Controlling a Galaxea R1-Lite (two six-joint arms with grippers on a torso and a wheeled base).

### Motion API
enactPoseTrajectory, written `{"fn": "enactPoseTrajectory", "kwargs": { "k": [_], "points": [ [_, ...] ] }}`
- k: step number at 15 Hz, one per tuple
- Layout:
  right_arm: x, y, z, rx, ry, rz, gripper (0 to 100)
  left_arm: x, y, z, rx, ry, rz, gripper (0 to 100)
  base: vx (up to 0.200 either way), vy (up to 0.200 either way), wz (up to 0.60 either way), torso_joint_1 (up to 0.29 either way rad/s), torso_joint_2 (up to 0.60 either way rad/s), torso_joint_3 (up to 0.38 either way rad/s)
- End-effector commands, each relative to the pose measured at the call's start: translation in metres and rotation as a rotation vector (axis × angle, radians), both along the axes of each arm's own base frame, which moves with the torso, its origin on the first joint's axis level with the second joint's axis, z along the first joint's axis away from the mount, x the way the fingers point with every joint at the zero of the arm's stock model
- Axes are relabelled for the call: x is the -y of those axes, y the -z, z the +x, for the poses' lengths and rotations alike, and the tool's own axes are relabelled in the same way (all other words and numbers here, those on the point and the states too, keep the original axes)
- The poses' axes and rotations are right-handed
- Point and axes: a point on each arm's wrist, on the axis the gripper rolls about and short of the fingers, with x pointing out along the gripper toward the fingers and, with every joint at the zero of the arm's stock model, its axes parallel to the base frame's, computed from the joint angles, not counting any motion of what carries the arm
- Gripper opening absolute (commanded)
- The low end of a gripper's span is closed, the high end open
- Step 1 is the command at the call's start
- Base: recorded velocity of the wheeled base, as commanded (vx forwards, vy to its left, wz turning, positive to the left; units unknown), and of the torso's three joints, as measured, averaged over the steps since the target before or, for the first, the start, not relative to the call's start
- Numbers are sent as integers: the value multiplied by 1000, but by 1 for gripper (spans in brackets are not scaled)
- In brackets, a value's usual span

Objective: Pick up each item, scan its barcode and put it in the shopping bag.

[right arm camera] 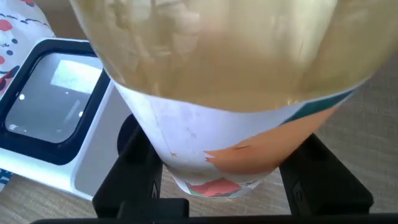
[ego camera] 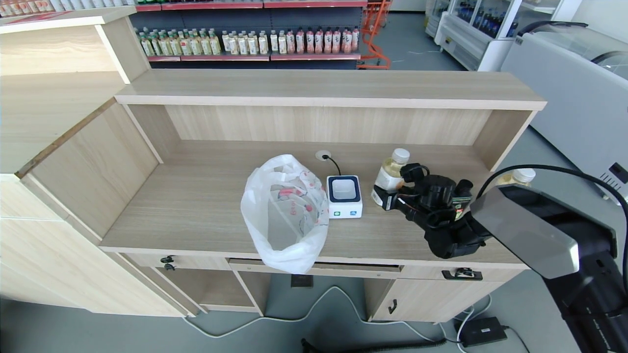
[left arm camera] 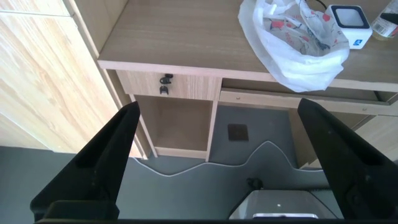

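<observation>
Wood-grain table (ego camera: 196, 206) surface is occupied by a white shopping bag (ego camera: 284, 215), with a scanner (ego camera: 344, 196) placed just beside it. A bottle (ego camera: 390, 174) of yellowish drink is gripped at its labelled lower part by the right claw (ego camera: 390, 198), just beside the scanner on the side away from the bag. The left claw (left arm camera: 217, 124) is held open, jaws spread wide, before the table front and above its top.

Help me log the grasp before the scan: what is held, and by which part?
The right gripper holds the bottle by its labelled lower body, beside the scanner. The left gripper is open and empty.
</observation>
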Motion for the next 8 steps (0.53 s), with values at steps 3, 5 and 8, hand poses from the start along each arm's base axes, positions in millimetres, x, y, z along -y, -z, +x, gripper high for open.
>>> {"fn": "enactPoseTrajectory", "kwargs": {
  "k": [3,5,8],
  "points": [
    [7,-44,-11,67,11,15,0,0,0,0,-1,1,0,100,0,0,0,0,0,0],
    [17,-72,-33,67,7,28,0,0,0,0,1,0,0,100,0,0,0,0,0,0],
    [31,-123,-90,47,-183,107,0,0,0,0,1,0,0,100,0,0,0,0,0,0]
  ]
}}
